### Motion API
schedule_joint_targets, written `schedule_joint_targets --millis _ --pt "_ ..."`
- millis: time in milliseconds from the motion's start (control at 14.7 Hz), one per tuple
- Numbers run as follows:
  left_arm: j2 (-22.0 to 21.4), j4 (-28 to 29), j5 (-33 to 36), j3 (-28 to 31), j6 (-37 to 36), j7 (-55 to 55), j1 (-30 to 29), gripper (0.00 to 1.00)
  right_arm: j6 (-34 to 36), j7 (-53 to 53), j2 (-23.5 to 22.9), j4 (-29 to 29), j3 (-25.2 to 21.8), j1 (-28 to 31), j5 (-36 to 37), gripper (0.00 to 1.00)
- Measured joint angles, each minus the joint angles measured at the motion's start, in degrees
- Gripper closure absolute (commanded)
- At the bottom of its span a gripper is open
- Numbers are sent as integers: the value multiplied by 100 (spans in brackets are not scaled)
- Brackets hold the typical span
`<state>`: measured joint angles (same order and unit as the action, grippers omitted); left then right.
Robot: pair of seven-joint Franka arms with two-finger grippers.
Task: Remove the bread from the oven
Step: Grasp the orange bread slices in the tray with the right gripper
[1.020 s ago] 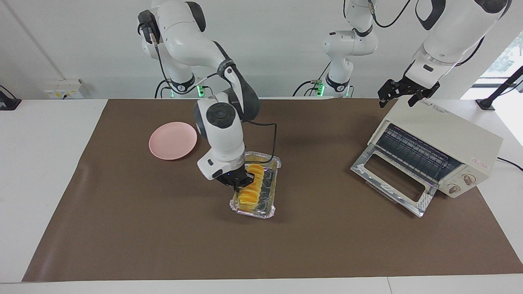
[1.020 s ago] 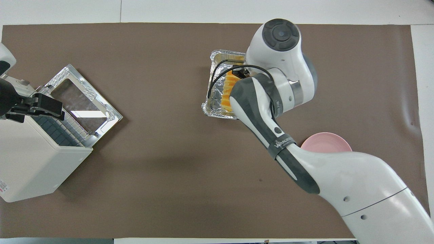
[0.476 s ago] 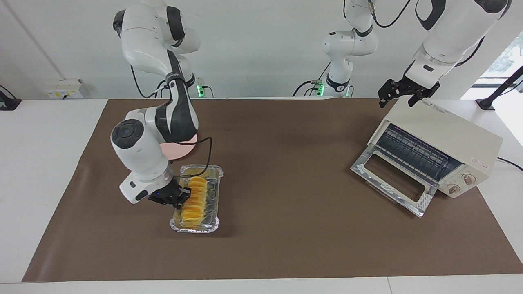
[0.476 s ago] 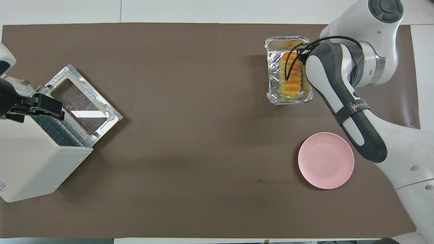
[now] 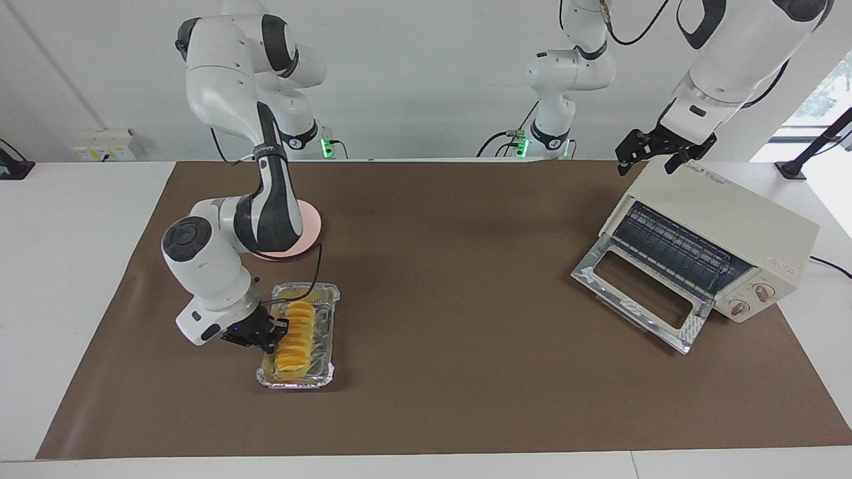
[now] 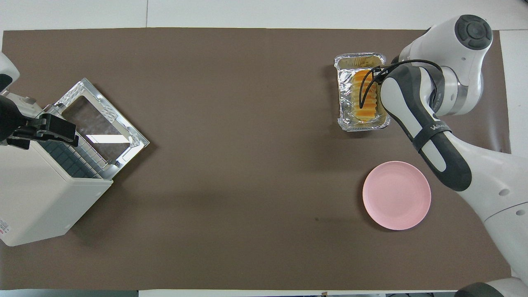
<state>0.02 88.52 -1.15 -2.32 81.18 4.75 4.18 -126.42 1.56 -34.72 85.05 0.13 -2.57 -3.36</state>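
Bread (image 5: 295, 336) in foil tray (image 5: 326, 332), farther out than plate (image 5: 307, 226)

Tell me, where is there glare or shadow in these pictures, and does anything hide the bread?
Facing view: the oven has glints on the silver frame of its open door, and a bright window washes out the corner above it. Overhead view: the right arm covers one side of the bread; the foil tray glints; a soft shadow darkens the brown mat.

White wall (image 5: 426, 80); brown-matted table (image 5: 466, 399)
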Motion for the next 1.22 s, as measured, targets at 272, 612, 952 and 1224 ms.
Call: schedule_joint_targets --millis 272,612,952,1224 --pt "0 0 0 0 0 0 0 0 -190 10 5 78 5 6 0 100" --pt "0 0 0 0 0 0 0 0 -291 301 9 142 0 66 0 100" --pt "0 0 0 0 0 0 0 0 -294 347 32 189 14 117 0 0" --pt "0 0 0 0 0 0 0 0 19 347 158 176 31 114 0 0"
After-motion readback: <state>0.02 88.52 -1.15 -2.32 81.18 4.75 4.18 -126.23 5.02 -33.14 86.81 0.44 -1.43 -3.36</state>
